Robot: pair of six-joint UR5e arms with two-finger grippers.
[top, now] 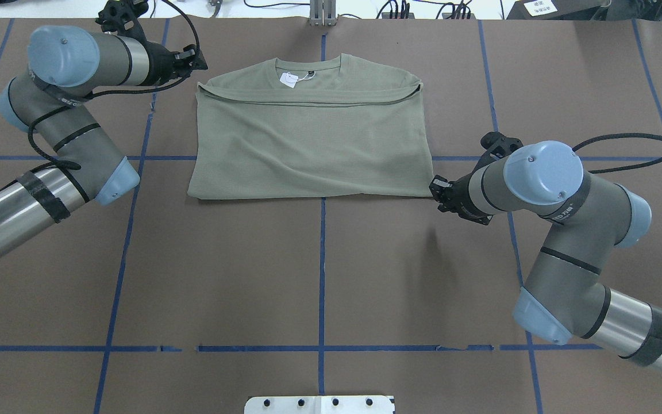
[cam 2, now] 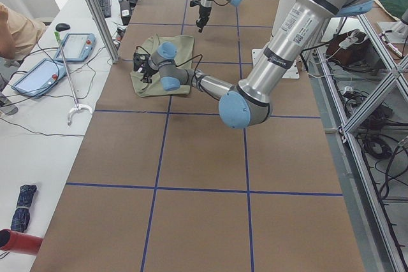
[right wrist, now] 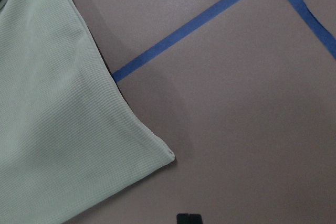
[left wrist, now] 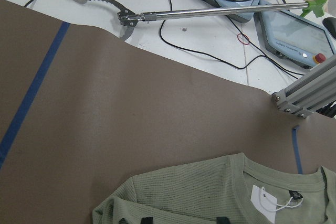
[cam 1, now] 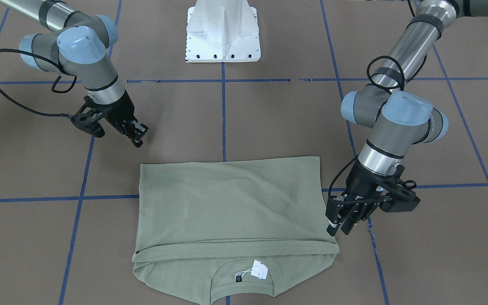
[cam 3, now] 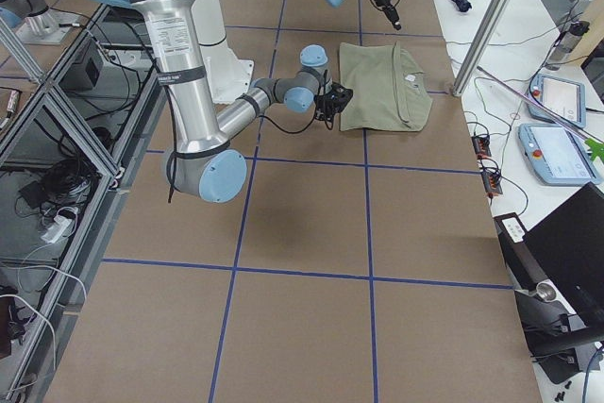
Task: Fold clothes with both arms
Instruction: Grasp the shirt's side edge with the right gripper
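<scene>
The shirt [top: 308, 138] lies flat near the middle of the table [top: 365, 276], folded once across. The lower half is laid over the chest, its hem just short of the collar, so the neck and the white tag [top: 289, 79] show on the side far from the robot. No sleeves show; I judge they are tucked inside. My left gripper [cam 1: 339, 229] hangs just beside the far corner on its side, where hem meets shoulder. The wrist view shows its jaws apart and holding nothing, so I read it as open. My right gripper [top: 439, 195] sits just off the near corner of the fold on the other side, clear of the cloth. Its jaws are together.

My worry is the diagonal: one gripper at the collar end, one at the fold. If both pinch and lift from there, I expect the shirt to twist rather than fold. At the left corner several layers stack up, and a shallow pinch may catch only the top one and peel the fold open. At the right corner the edge lies tight to the table, so a finger coming in low may bunch the soft knit. Any sideways drag could slide the whole stack off the tape lines [top: 322, 259].
</scene>
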